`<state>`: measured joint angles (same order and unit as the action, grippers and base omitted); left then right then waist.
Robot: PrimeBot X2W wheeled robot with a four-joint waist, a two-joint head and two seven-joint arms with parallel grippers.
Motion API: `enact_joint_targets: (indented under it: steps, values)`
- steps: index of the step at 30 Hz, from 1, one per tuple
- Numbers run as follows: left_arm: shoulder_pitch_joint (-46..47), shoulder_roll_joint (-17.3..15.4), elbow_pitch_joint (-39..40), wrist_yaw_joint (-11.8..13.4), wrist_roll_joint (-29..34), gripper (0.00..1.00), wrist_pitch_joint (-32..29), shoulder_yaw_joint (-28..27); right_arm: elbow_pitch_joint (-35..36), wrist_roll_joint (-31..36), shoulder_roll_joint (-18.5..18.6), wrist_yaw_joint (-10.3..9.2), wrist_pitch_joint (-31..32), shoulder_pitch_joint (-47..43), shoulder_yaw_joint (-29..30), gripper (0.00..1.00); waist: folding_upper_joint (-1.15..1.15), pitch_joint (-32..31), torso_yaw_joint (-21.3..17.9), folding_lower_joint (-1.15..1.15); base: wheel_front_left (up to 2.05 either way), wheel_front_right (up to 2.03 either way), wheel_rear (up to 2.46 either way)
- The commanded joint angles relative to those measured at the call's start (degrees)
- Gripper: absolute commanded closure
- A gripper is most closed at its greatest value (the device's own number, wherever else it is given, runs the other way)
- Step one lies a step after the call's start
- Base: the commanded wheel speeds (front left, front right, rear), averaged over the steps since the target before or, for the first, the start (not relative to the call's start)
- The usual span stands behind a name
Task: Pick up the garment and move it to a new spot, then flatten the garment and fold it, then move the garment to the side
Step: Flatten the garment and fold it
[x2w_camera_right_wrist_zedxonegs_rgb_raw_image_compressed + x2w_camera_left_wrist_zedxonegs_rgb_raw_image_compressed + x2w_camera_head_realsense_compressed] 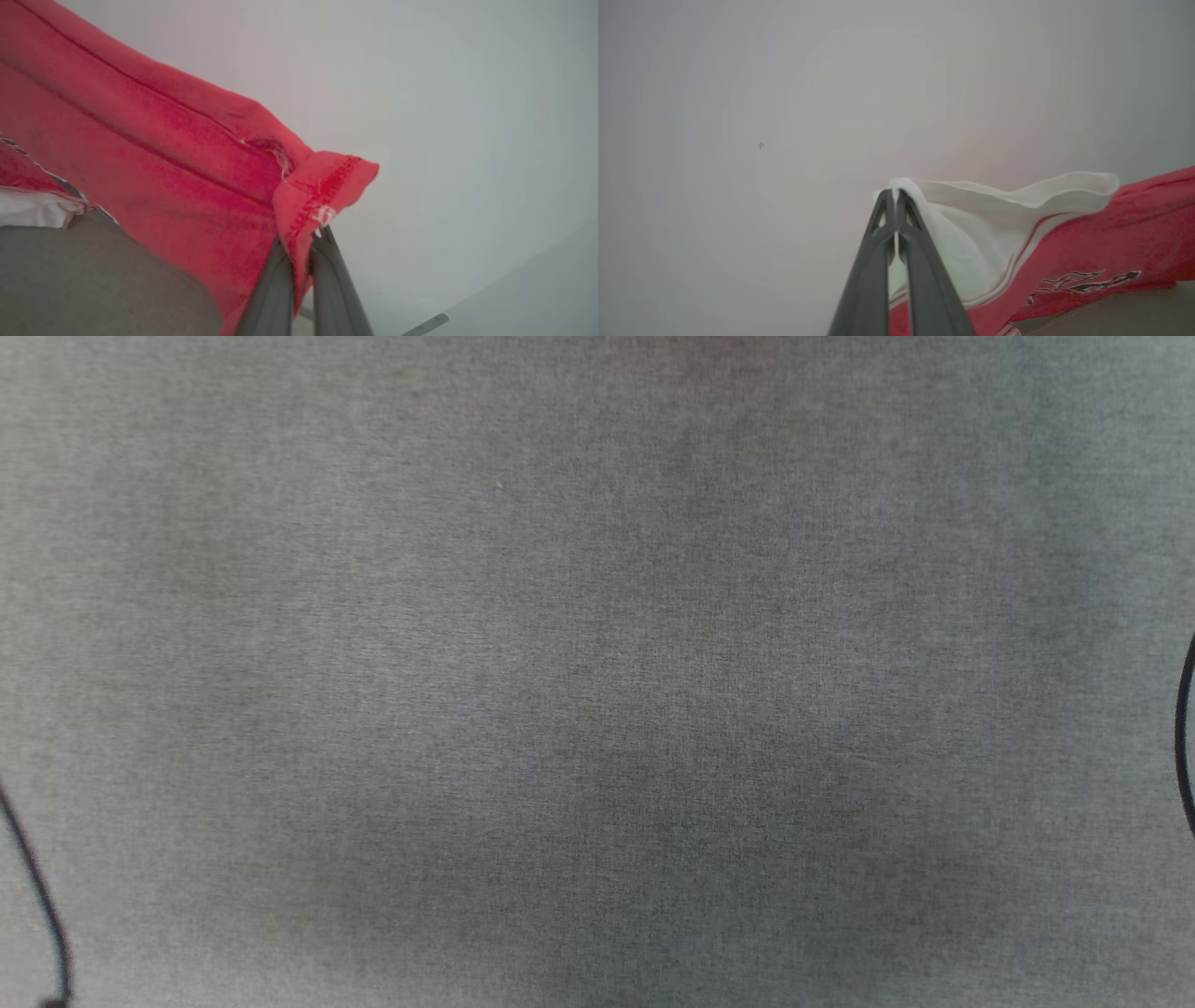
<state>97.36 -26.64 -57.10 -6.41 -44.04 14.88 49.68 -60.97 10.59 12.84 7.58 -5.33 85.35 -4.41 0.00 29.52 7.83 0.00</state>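
Note:
The garment [1101, 233] is a red jersey with a white sleeve and black-and-white lettering, hanging lifted in the air. In the left wrist view my left gripper [893, 193] is shut on the edge of the white sleeve [971, 224]. In the right wrist view my right gripper [301, 242] is shut on a red hemmed corner of the garment [187, 163], and the red cloth stretches away up and to the left. The head view looks down on grey table cloth [597, 672].
A pale wall [784, 93] stands behind the raised garment in both wrist views. Grey table surface [93, 280] lies under the hanging cloth. Thin black cables [37, 896] cross the lower left and right edges of the head view.

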Motion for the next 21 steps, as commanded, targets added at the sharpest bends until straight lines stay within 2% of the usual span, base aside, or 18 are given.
enact_joint_targets:
  steps: [1, 4, 7, 12, 13, 19, 21]
  values:
    - [-2.85, 0.65, -1.14, -0.57, -1.52, 1.00, -1.14, 0.67, -2.52, -1.31, -0.35, -0.15, 0.82, -1.82, -0.52, 1.00, 0.00, -0.93, 0.32, 0.00, 0.00, 0.00, 0.00]
    - [-7.36, 1.32, -1.72, -0.96, -4.53, 1.00, -5.11, 2.08, -6.18, -3.74, -0.81, -0.16, 1.96, -3.84, -1.72, 1.00, 0.00, -2.52, 0.64, 0.00, 0.00, 0.00, 0.00]
    - [-12.21, 1.00, 2.14, -0.98, -8.32, 1.00, -11.17, 5.07, -8.65, -5.79, -0.84, -0.16, 2.88, -6.33, -3.82, 1.00, 0.00, -4.53, 0.94, 0.00, 0.00, 0.00, 0.00]
    - [-20.39, -3.40, 10.68, -1.00, -15.30, 1.00, -21.51, 9.50, -10.52, -10.70, -1.79, -0.16, 4.05, -11.16, -8.65, 1.00, 0.00, -8.24, 1.17, 0.00, 0.00, 0.00, 0.00]
    - [-20.39, -3.40, 10.68, -1.00, -15.30, 1.00, -21.51, 9.50, -10.52, -10.70, -1.79, -0.16, 4.05, -11.16, -8.65, 1.00, 0.00, -8.24, 1.17, 0.00, 0.00, 0.00, 0.00]
    - [-30.27, -9.89, 20.74, -1.00, -22.17, 1.00, -30.13, 12.06, -9.69, -18.40, -1.52, -0.16, 6.64, -18.68, -15.00, 1.00, 0.00, -12.37, 1.40, 0.00, 0.00, 0.00, 0.00]
    - [-33.48, -11.75, 24.62, 0.07, -23.11, 1.00, -31.88, 12.80, -8.08, -21.77, -0.72, -0.16, 8.09, -21.77, -17.31, 1.00, 0.00, -13.55, 1.58, 0.00, 0.00, 0.00, 0.00]
